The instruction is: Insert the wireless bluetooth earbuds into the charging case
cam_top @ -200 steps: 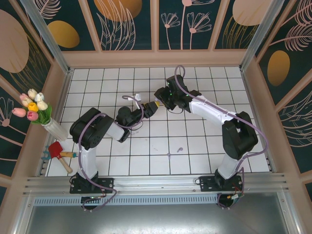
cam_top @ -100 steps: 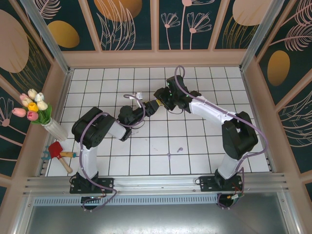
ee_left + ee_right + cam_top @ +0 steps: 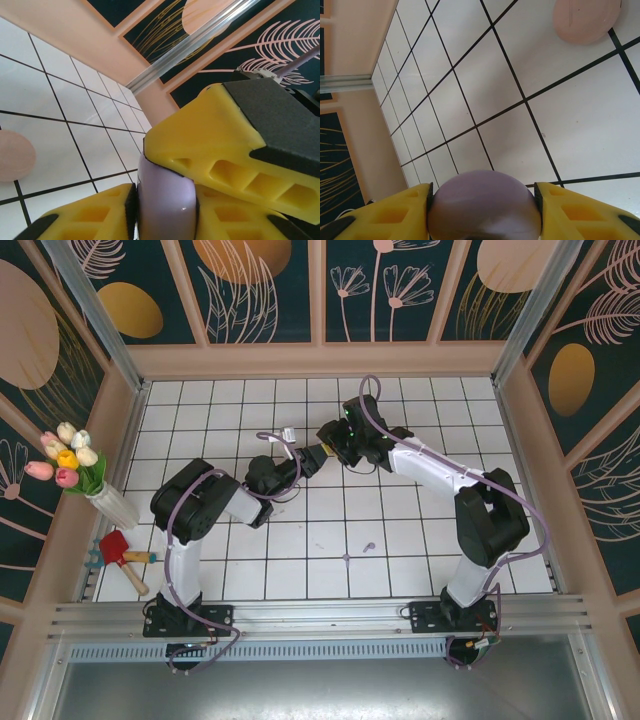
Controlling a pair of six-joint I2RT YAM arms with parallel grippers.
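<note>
Noting the layout, big to small. The white tiled desk carries both arms, which reach to its middle and meet above it.

The right gripper is part-open, with its yellow fingers clamped on either side of a purple charging case that is held clear of the desk. The left gripper is narrowed onto what looks like the same case from the other side, pads touching its glossy edge. The case appears pinched by both.

A pink disc lies flat on a tile, well apart from the fingers.

Of the earbuds, one purple speck sits on the desk nearer the arm bases, with a second speck near it. Both are too small to confirm shape.

Handling, judged:
- **Case:** it is light, rigid, smooth and domed, so it is likely to squirt out of a pinch. Hold it across the widest rim, not the curved top.
- **Earbuds:** they are nearly weightless, hard, and prone to roll or flick away. Take each across its body with the fingertips, squeezing gently.
</note>
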